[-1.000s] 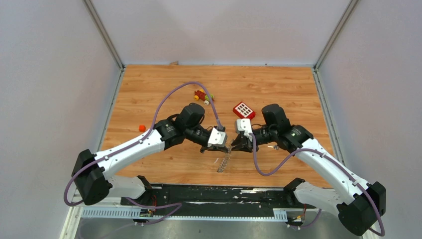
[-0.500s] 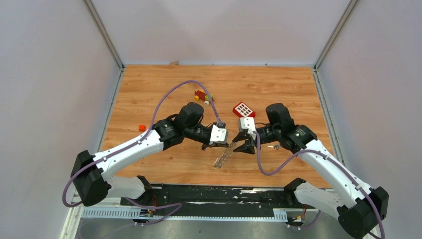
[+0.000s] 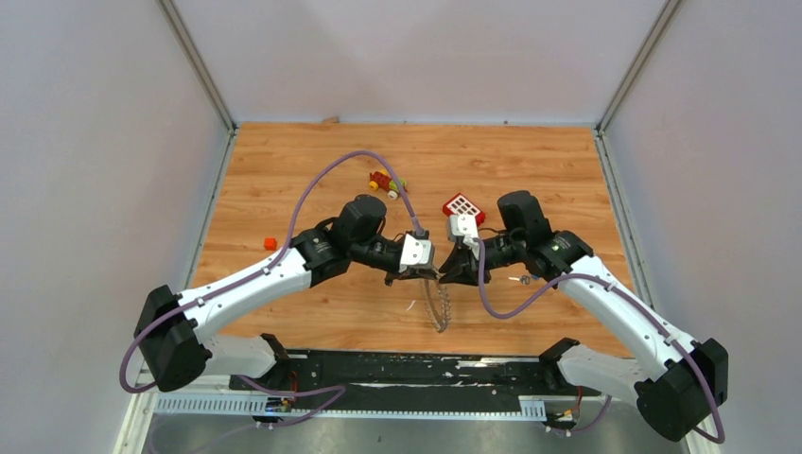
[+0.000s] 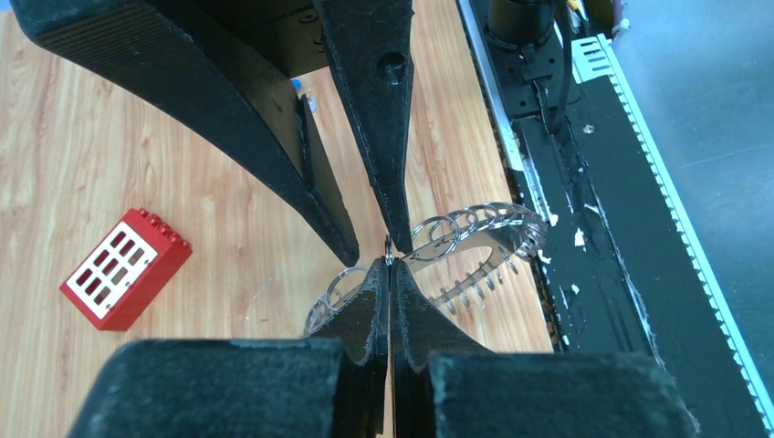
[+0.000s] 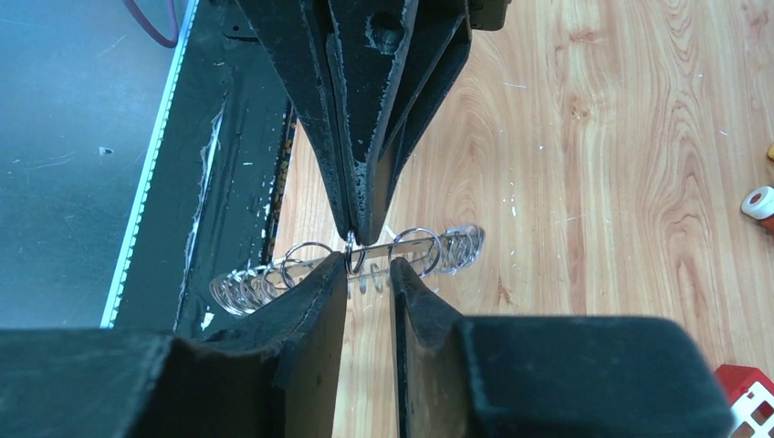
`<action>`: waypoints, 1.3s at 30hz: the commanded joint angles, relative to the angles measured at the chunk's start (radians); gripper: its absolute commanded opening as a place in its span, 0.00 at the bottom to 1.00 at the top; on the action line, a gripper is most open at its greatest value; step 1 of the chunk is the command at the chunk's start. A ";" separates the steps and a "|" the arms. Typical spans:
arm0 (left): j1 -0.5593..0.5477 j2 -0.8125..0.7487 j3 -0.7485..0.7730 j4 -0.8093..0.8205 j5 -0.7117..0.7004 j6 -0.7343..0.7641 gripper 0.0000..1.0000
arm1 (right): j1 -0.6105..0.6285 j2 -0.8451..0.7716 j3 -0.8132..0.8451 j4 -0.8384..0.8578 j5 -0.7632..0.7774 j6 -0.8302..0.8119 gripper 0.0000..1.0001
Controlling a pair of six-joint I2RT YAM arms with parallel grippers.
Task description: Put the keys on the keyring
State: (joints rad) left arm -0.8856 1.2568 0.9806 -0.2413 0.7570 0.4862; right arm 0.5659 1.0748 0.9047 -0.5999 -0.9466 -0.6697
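The keyring [image 3: 436,305] is a curved metal strip strung with several small silver rings, also seen in the left wrist view [image 4: 475,233] and the right wrist view [image 5: 411,248]. It hangs above the wooden table. My left gripper [image 3: 423,275] [image 4: 390,265] is shut on one of its small rings. My right gripper [image 3: 444,274] [image 5: 370,267] faces it tip to tip, its jaws a narrow gap apart above the strip, gripping nothing. A tiny metal key [image 3: 522,280] lies on the table beside the right arm.
A red block with white squares [image 3: 463,207] [image 4: 123,266] lies just behind the grippers. A small red-yellow-green toy [image 3: 386,182] and an orange cube [image 3: 270,243] sit farther left. The black base rail [image 3: 397,369] runs along the near edge.
The keyring swung: it hung down-left, then slanted farther out to the left, and now curves down to the right. The right gripper drew back a little, then closed in again on the left one.
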 commanded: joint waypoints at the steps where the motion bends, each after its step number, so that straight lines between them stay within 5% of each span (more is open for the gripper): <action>1: 0.002 -0.013 0.010 0.073 0.009 -0.042 0.00 | -0.002 -0.006 0.028 0.059 -0.042 0.021 0.23; 9: 0.002 0.001 0.010 0.093 0.000 -0.065 0.00 | -0.001 -0.010 0.021 0.081 -0.050 0.033 0.18; 14: 0.002 -0.001 0.013 0.092 -0.002 -0.067 0.00 | -0.002 -0.016 0.011 0.098 -0.031 0.036 0.01; 23: 0.022 -0.041 0.017 0.027 0.023 0.008 0.00 | -0.004 -0.084 -0.003 0.113 0.020 0.011 0.00; 32: 0.032 -0.084 0.044 -0.110 -0.029 0.149 0.34 | -0.004 -0.091 0.033 0.063 -0.054 -0.013 0.00; 39: 0.051 -0.089 0.022 -0.080 -0.050 0.136 0.40 | -0.004 -0.102 0.039 0.070 -0.098 0.002 0.00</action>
State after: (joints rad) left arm -0.8433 1.1851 0.9867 -0.3325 0.7158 0.6090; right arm 0.5659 0.9947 0.8932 -0.5610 -0.9680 -0.6598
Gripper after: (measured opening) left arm 0.393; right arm 0.021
